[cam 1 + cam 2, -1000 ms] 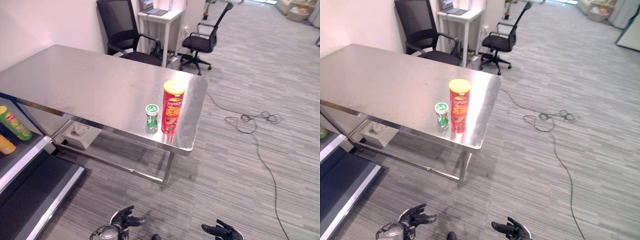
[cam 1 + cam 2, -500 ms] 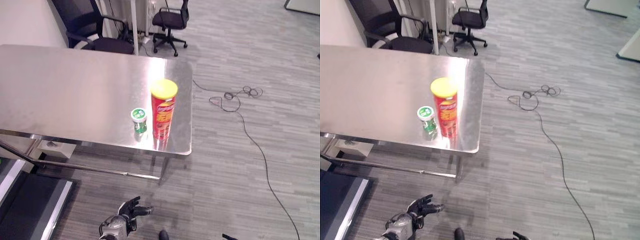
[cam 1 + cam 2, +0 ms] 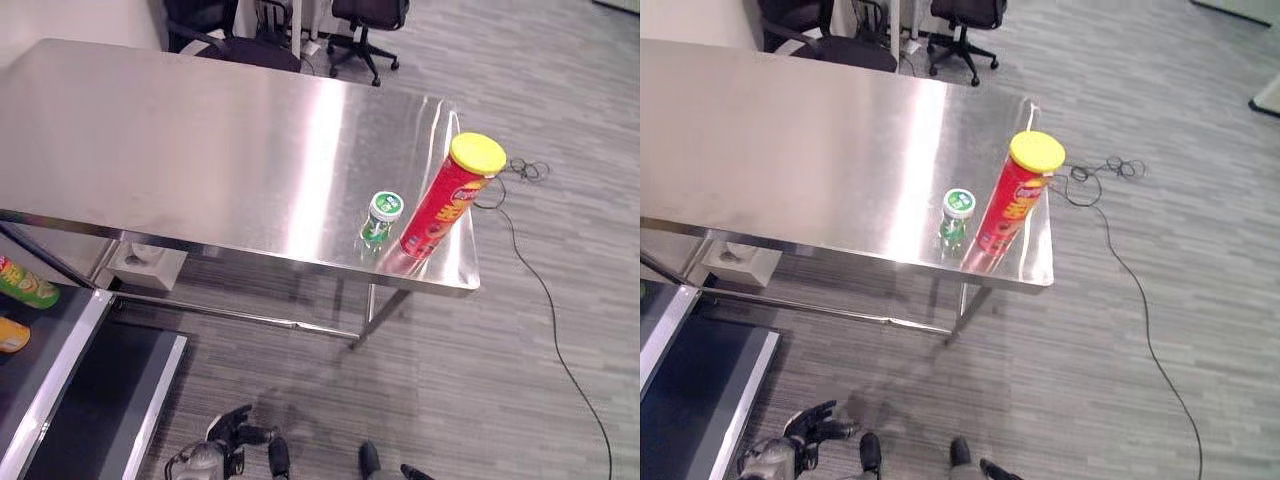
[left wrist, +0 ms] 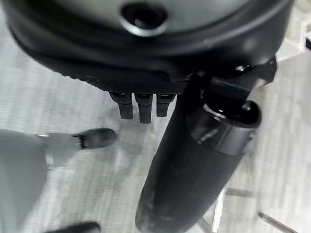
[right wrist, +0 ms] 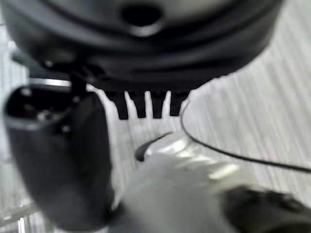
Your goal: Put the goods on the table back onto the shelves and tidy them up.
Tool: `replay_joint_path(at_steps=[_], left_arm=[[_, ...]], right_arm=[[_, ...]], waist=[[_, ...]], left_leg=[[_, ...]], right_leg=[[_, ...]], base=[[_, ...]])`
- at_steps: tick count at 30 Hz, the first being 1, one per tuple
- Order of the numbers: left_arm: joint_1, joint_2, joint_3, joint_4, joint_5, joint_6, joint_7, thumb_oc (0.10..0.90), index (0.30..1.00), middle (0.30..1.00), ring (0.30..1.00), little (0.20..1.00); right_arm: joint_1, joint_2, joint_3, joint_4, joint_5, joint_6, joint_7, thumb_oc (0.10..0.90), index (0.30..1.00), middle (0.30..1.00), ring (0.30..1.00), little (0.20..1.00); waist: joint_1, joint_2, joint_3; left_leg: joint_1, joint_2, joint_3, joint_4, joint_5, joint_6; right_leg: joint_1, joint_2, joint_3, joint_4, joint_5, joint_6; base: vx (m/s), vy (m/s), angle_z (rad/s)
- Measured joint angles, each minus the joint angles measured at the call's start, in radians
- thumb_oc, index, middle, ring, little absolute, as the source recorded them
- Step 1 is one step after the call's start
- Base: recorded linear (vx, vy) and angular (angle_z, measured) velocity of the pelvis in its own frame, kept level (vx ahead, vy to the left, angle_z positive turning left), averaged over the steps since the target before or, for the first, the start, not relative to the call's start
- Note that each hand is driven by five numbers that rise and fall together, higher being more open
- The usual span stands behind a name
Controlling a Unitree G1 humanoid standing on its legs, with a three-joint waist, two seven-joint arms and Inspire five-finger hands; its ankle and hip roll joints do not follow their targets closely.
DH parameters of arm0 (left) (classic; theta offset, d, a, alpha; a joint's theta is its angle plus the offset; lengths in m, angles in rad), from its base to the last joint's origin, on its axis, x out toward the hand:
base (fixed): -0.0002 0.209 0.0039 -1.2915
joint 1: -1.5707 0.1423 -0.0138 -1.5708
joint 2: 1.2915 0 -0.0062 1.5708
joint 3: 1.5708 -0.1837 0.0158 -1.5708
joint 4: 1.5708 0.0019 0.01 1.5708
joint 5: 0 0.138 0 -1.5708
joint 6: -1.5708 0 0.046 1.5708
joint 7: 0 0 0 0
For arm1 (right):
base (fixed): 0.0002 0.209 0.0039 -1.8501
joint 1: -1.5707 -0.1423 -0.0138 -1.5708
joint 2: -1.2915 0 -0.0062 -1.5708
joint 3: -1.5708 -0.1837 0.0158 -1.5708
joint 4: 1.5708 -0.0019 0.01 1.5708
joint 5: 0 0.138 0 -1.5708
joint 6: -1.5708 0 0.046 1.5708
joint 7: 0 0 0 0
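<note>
Two goods are seen upright on the steel table (image 3: 200,140), well ahead of and above both hands: a red chip can (image 3: 446,200) with a yellow lid near the table's right front corner, and a small green-capped bottle (image 3: 379,219) just beside it on its left. The left hand (image 3: 222,452) is held low over the grey floor, fingers relaxed and spread, nothing grasped. The right hand (image 5: 146,73) is likewise held empty, fingers straight. Further left of the left hand, a shelf (image 3: 60,345) is seen with a green can (image 3: 25,284) and an orange item (image 3: 12,334) lying on it.
</note>
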Motion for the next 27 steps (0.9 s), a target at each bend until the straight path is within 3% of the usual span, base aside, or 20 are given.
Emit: replay_joint_path(at_steps=[1, 3, 6, 8, 9, 11, 13, 14, 18, 24, 27], left_arm=[[0.008, 0.013, 0.001, 0.001, 0.0, 0.003, 0.001, 0.8, 0.9, 0.9, 0.9, 0.9], [0.033, 0.013, -0.025, -0.009, 0.011, -0.001, -0.004, 0.8, 0.9, 0.9, 0.9, 0.9], [0.019, 0.004, -0.026, -0.014, 0.037, -0.012, -0.01, 0.8, 0.9, 0.9, 0.9, 0.9], [0.023, 0.003, 0.021, -0.056, 0.051, -0.009, -0.01, 0.8, 0.9, 0.9, 0.9, 0.9], [0.05, 0.002, 0.043, -0.08, 0.059, -0.014, -0.011, 0.8, 0.9, 0.9, 0.9, 0.9], [0.061, -0.018, 0.082, -0.1, 0.068, -0.012, -0.009, 0.8, 0.9, 0.9, 0.9, 0.9], [0.064, -0.029, 0.093, -0.096, 0.078, -0.012, -0.01, 0.8, 0.9, 0.9, 0.9, 0.9], [0.065, -0.03, 0.095, -0.097, 0.08, -0.011, -0.011, 0.8, 0.9, 0.9, 0.9, 0.9], [0.098, -0.056, 0.131, -0.089, 0.081, -0.009, -0.009, 0.8, 0.9, 0.9, 0.9, 0.9], [0.113, -0.1, 0.128, -0.096, 0.088, -0.009, -0.01, 0.8, 0.9, 0.9, 0.9, 0.9], [0.119, -0.106, 0.127, -0.1, 0.089, -0.009, -0.01, 0.8, 0.9, 0.9, 0.9, 0.9]], right_arm=[[0.001, 0.006, -0.024, 0.0, 0.01, 0.003, 0.001, 0.8, 0.9, 0.9, 0.9, 0.9], [0.029, -0.015, -0.056, -0.048, 0.052, -0.003, 0.0, 0.8, 0.9, 0.9, 0.9, 0.9], [0.064, -0.039, -0.062, -0.116, 0.073, -0.017, -0.011, 0.8, 0.9, 0.9, 0.9, 0.9], [0.15, -0.055, -0.148, -0.38, 0.062, 0.013, -0.039, 0.8, 0.9, 0.9, 0.9, 0.9], [0.21, -0.064, -0.175, -0.504, 0.059, -0.002, -0.042, 0.8, 0.9, 0.9, 0.9, 0.9], [0.294, -0.107, -0.293, -0.783, 0.025, -0.02, -0.091, 0.8, 0.9, 0.9, 0.9, 0.9], [0.296, -0.187, -0.358, -0.856, -0.02, -0.078, -0.139, 0.8, 0.9, 0.9, 0.9, 0.9], [0.316, -0.203, -0.399, -0.911, -0.04, -0.06, -0.165, 0.8, 0.9, 0.9, 0.9, 0.9], [0.325, -0.25, -0.491, -1.073, -0.13, -0.08, -0.227, 0.8, 0.9, 0.9, 0.9, 0.9], [0.319, -0.321, -0.497, -1.351, -0.251, -0.106, -0.244, 0.8, 0.9, 0.9, 0.9, 0.9], [0.257, -0.337, -0.473, -1.466, -0.244, -0.122, -0.24, 0.8, 0.9, 0.9, 0.9, 0.9]], waist=[[-0.002, -0.015, -0.001], [-0.014, -0.005, -0.023], [-0.048, -0.015, -0.052], [-0.08, -0.017, -0.054], [-0.089, -0.012, -0.052], [-0.121, 0.012, -0.056], [-0.128, 0.011, -0.059], [-0.137, 0.007, -0.06], [-0.145, 0.02, -0.064], [-0.138, 0.047, -0.079], [-0.121, 0.053, -0.083]], left_leg=[[0.024, 0.002, 0.015, 0.0, 0.008, -0.01], [0.073, 0.022, 0.051, 0.0, -0.004, -0.009], [0.072, 0.013, 0.054, -0.002, -0.01, -0.033], [0.07, 0.018, 0.066, -0.005, -0.009, -0.056], [0.074, 0.017, 0.072, -0.006, -0.007, -0.059], [0.077, 0.028, 0.079, -0.006, -0.011, -0.069], [0.076, 0.029, 0.081, -0.006, -0.006, -0.078], [0.071, 0.028, 0.08, -0.006, -0.001, -0.083], [0.056, 0.066, 0.078, -0.006, 0.014, -0.105], [0.041, 0.084, 0.059, -0.006, 0.03, -0.119], [0.041, 0.082, 0.046, -0.006, 0.031, -0.12]], right_leg=[[0.018, -0.001, 0.02, -0.007, 0.004, 0.005], [0.04, 0.019, 0.05, 0.002, 0.004, 0.011], [0.071, 0.007, 0.046, -0.055, -0.001, 0.019], [0.077, 0.007, 0.046, -0.085, -0.002, 0.019], [0.077, 0.006, 0.049, -0.085, -0.009, 0.017], [0.078, 0.014, 0.051, -0.085, -0.014, 0.014], [0.078, 0.016, 0.051, -0.085, -0.034, -0.004], [0.074, 0.014, 0.05, -0.085, -0.05, -0.012], [0.058, 0.047, 0.052, -0.087, -0.048, -0.027], [0.052, 0.068, 0.038, -0.086, -0.042, -0.045], [0.061, 0.066, 0.021, -0.086, -0.045, -0.044]], base=[[0.06, 0.016, -0.25], [0.04, 0.026, -0.58], [0.04, 0.004, -0.16], [0.07, -0.001, -0.15], [0.07, 0.015, -0.2], [0.05, 0.017, -0.11], [0.04, -0.001, -0.01], [0.03, -0.014, 0.0], [0.05, -0.021, -0.03], [0.03, -0.024, 0.06], [0.02, -0.028, 0.16]])
